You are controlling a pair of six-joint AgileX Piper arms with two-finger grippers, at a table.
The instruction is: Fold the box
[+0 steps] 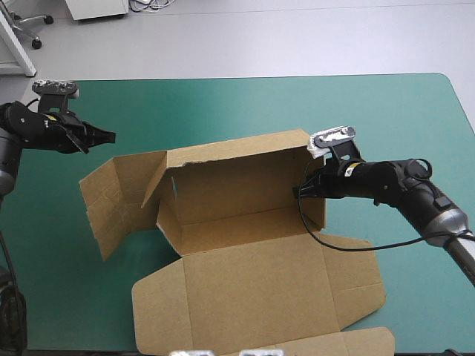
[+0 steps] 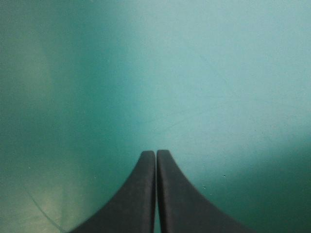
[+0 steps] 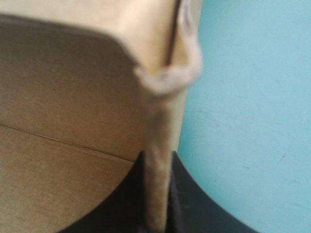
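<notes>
Box [image 1: 252,215] at frame centre, back and side walls raised, lid [image 1: 252,297] flat below; right gripper [image 1: 302,190] pinches its right wall; left gripper [image 1: 109,136], upper left, fingers [image 2: 141,194] pressed together.

The desk [image 1: 223,104] carries a teal-green cover [image 1: 386,111], its far edge straight and its far right corner rounded. Beyond it lies a smooth, pale grey floor [image 1: 297,37] under soft, even light. At the far left stands the black wheeled foot of an office chair [image 1: 30,24], near it a white cabinet [image 1: 96,7], with loose cables [image 1: 152,4] on the floor just beside the cabinet
</notes>
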